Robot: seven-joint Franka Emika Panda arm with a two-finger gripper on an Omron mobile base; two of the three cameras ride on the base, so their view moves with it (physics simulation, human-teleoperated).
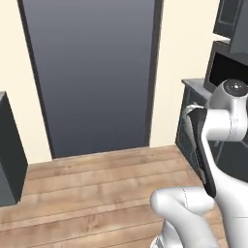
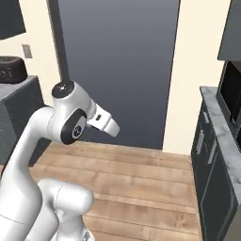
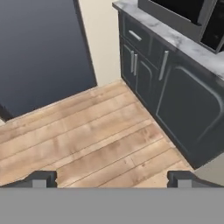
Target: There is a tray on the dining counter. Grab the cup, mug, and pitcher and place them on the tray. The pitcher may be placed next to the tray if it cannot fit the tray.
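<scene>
Hand view: gripper (image 3: 112, 179), fingers spread wide and holding nothing, looks down over bare wood floor (image 3: 83, 144) toward dark cabinets (image 3: 175, 92) at right; cup, mug, pitcher and tray lie somewhere out of frame, direction not yet determinable.

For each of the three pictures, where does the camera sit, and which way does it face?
Left base view: behind the arm, left; faces the dark doorway.
Right base view: behind the arm, right; faces the doorway.
Hand view: on the hand, looking down at the wood floor and dark cabinets; open gripper.
All share the floor and doorway.
</scene>
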